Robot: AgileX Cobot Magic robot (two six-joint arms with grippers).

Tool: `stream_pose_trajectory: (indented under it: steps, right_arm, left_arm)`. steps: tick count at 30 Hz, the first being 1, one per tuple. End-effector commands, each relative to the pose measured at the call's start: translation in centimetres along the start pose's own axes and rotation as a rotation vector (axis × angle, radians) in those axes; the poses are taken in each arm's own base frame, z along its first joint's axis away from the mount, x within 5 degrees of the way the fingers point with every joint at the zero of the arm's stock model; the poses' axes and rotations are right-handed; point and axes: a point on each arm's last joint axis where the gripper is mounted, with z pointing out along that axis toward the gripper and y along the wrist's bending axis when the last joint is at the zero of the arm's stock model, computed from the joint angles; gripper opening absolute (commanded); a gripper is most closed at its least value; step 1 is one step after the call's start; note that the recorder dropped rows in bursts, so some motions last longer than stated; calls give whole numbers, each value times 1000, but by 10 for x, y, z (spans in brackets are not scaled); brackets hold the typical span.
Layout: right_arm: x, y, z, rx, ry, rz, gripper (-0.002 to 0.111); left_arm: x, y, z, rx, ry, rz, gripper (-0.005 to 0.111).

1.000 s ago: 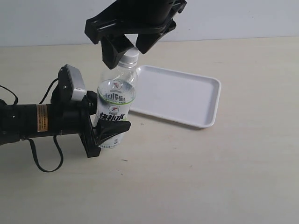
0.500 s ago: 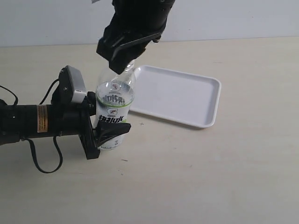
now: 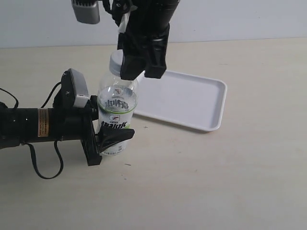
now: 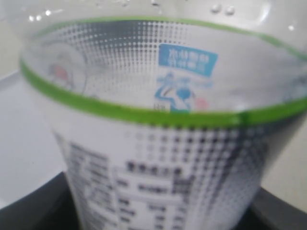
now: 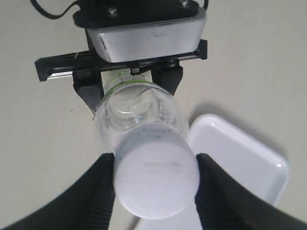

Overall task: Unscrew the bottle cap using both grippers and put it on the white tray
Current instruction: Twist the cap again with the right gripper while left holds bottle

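The clear bottle (image 3: 117, 108) with a white-and-green label leans a little to the right on the table. My left gripper (image 3: 112, 136) is shut on its lower body, and the label (image 4: 158, 120) fills the left wrist view with black fingers (image 4: 33, 206) at both sides. My right gripper (image 3: 132, 69) reaches down from above. In the right wrist view, its two black fingers (image 5: 98, 191) press on opposite sides of the white bottle cap (image 5: 156, 179), which sits on the bottle's neck. The cap (image 3: 116, 61) shows partly beside the fingers. The white tray (image 3: 192, 98) lies just right of the bottle.
The left arm (image 3: 43, 122), with an orange label and a looping black cable (image 3: 45, 165), lies low across the table from the left edge. A pale wall (image 3: 240, 19) rises behind the table. The tray's near corner (image 5: 240, 163) sits close to the bottle.
My right gripper has turned about the bottle's top and now stands more upright, with the cap between its fingers. The bottle's top has tipped slightly left. The left arm has stayed put.
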Motion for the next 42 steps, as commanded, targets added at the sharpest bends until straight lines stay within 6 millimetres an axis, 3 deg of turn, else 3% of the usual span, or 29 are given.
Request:
stream_pose_trajectory:
  steps: [1, 11, 15, 26, 33, 42]
  right_arm:
    - [4, -4, -1, 24, 28, -238, 0]
    - [3, -3, -1, 14, 31, -898, 0]
    - [2, -4, -1, 24, 32, -1029, 0]
    - [3, -5, -1, 29, 39, -1028, 0]
    - [1, -1, -16, 61, 33, -1033, 0]
    - [1, 0, -14, 43, 30, -1005, 0]
  left_arm:
    - [-10, -1, 0, 17, -65, -4, 0]
    - [-10, -1, 0, 20, -68, -3, 0]
    - [-12, -2, 0, 29, -82, 0, 0]
    - [-12, -3, 0, 38, -83, 4, 0]
    - [-12, -3, 0, 38, -83, -1, 0]
    - [-12, -3, 0, 39, -85, -1, 0]
